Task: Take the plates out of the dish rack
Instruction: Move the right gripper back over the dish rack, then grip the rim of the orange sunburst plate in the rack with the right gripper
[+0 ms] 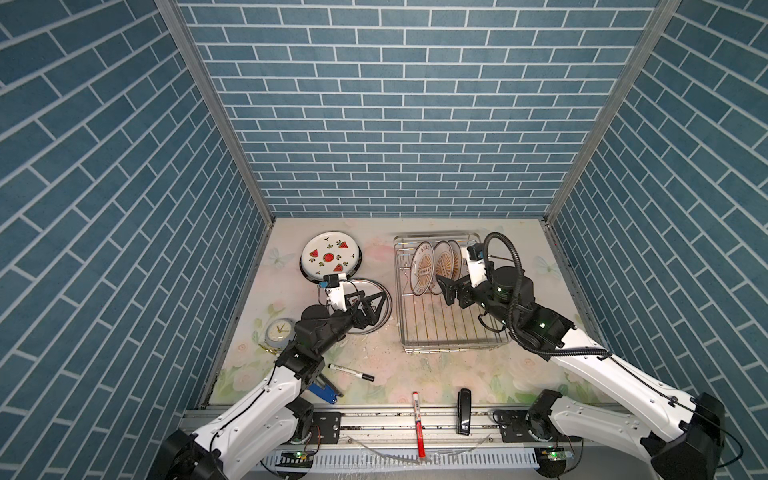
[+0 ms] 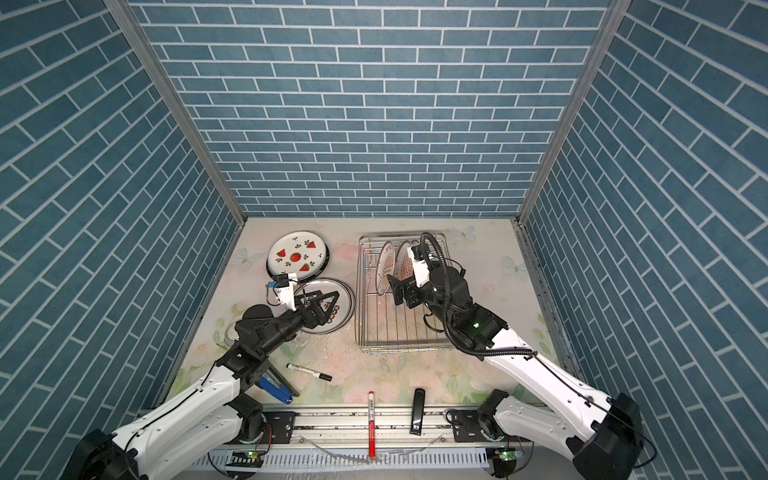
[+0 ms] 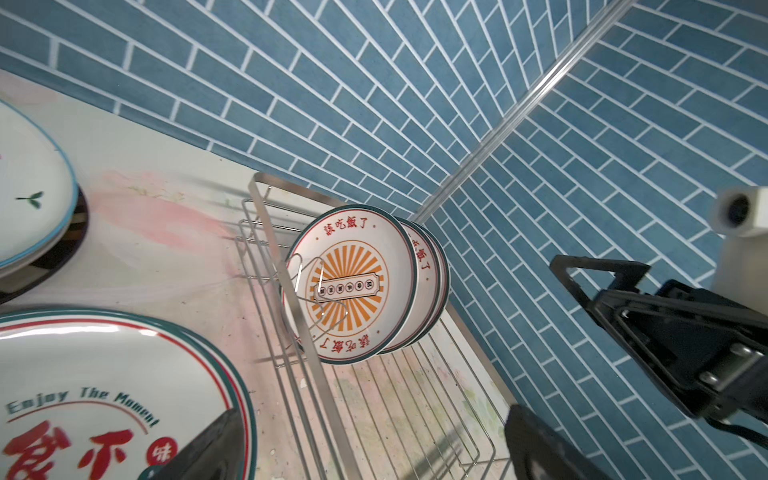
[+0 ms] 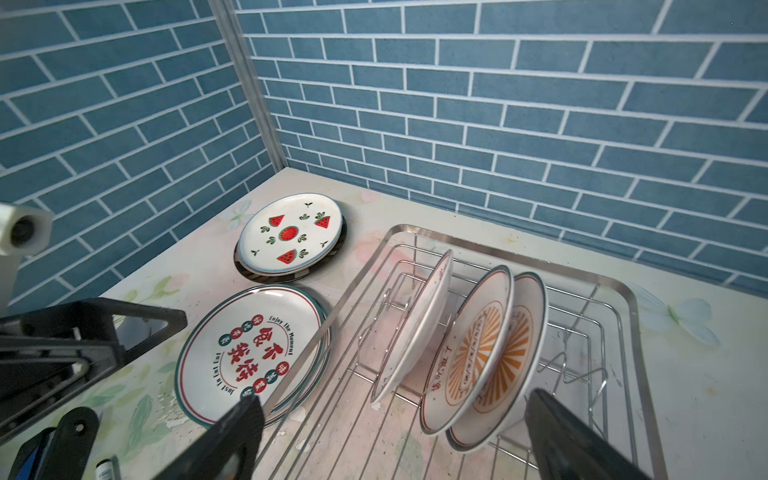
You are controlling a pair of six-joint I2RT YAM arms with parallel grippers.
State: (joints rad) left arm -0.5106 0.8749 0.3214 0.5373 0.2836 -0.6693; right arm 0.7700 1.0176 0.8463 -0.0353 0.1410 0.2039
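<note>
The right gripper [image 4: 392, 415], jaws spread wide and holding nothing, hangs over the middle of the dish rack [image 4: 623, 291]. Straight ahead of it, near but not touching, three plates [image 4: 473, 353] stand on edge in the rack's far end, printed faces turned toward its left side; the rack's near part is bare wire. The right arm looks the nearer. The left gripper [image 1: 372, 305], equally wide and empty, hovers left of the rack over a red-lettered plate [image 4: 249, 353] lying flat.
</note>
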